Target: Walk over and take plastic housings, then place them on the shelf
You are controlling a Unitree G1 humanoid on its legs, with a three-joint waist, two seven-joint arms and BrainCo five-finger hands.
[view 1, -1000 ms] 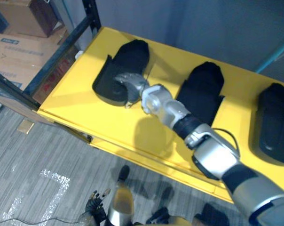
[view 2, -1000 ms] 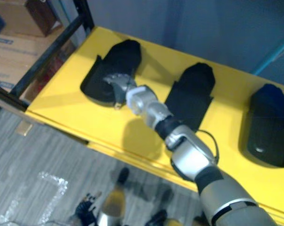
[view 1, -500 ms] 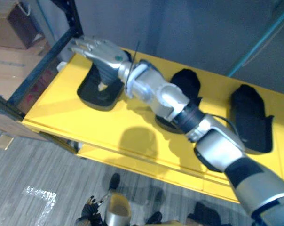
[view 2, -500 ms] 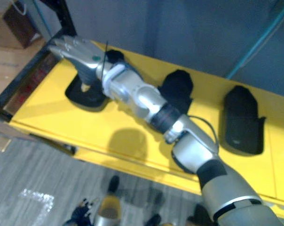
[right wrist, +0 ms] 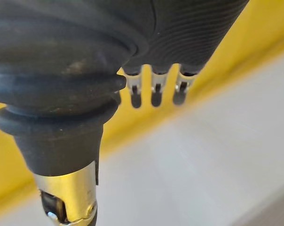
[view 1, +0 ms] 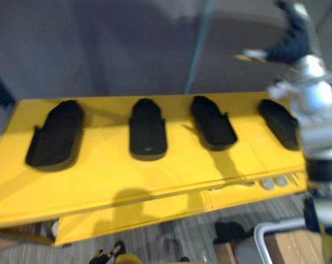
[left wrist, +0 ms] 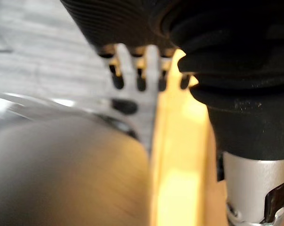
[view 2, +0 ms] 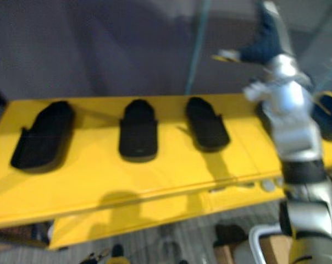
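Several black plastic housings lie in a row on the yellow shelf: one at the far left, one left of centre, one right of centre, and one at the right end partly behind my right arm. My right hand is raised above the shelf's right end, clear of every housing. In its wrist view the fingers hang straight with nothing in them. My left hand hangs low by the floor, its fingers straight and empty.
A grey wall stands behind the shelf, with a thin teal pole running up it. A few small silver pieces sit near the shelf's front right edge. Below, at the lower right, are a cardboard box and a white rail.
The whole picture has swung to the right along the shelf. My right hand has left the far-left housing and risen up to the right, empty.
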